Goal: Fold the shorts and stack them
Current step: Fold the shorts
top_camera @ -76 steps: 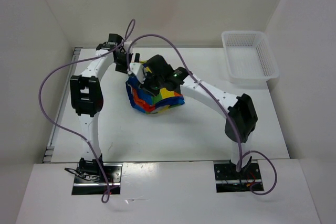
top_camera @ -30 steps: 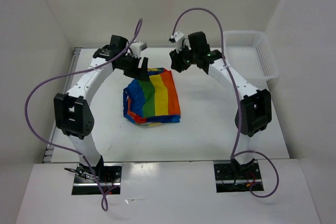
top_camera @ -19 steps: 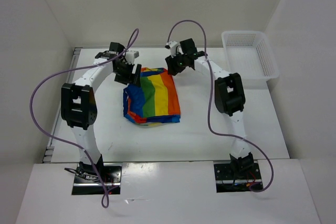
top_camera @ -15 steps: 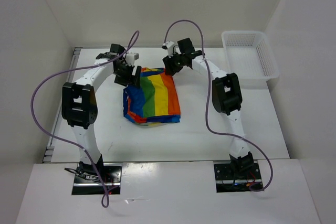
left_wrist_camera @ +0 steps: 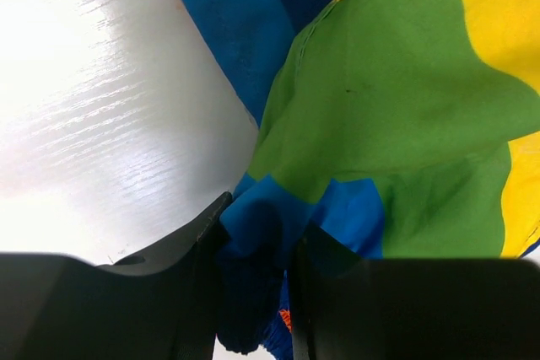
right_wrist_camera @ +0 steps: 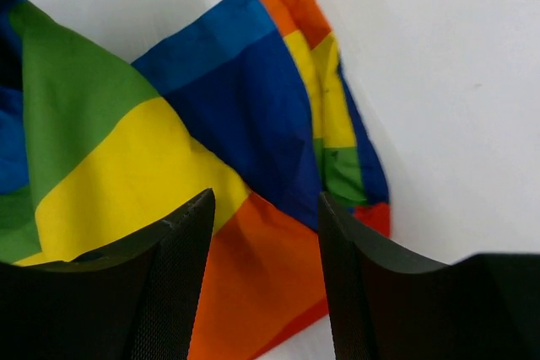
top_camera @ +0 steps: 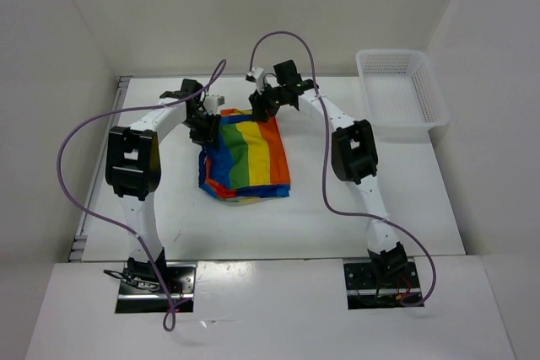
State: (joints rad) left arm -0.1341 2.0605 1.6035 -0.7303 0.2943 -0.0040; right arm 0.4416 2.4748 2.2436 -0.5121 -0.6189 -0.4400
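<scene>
Top view: the shorts [top_camera: 245,158] are lying folded on the table [top_camera: 169,208], toward its far side, with the left gripper [top_camera: 205,126] sitting at their far-left corner and the right gripper [top_camera: 258,107] at their far edge. The white basket [top_camera: 401,94] is well apart, far right. Left wrist: the fingers [left_wrist_camera: 198,284] are pinching a bunched blue fold, jaws narrow. Right wrist: the jaws are standing wide over the orange stripe, cloth lying flat beneath.

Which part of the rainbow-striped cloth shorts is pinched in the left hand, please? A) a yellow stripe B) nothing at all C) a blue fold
C: in the left wrist view, the left hand pinches a blue fold of the rainbow-striped cloth shorts, just below the green stripe.
</scene>
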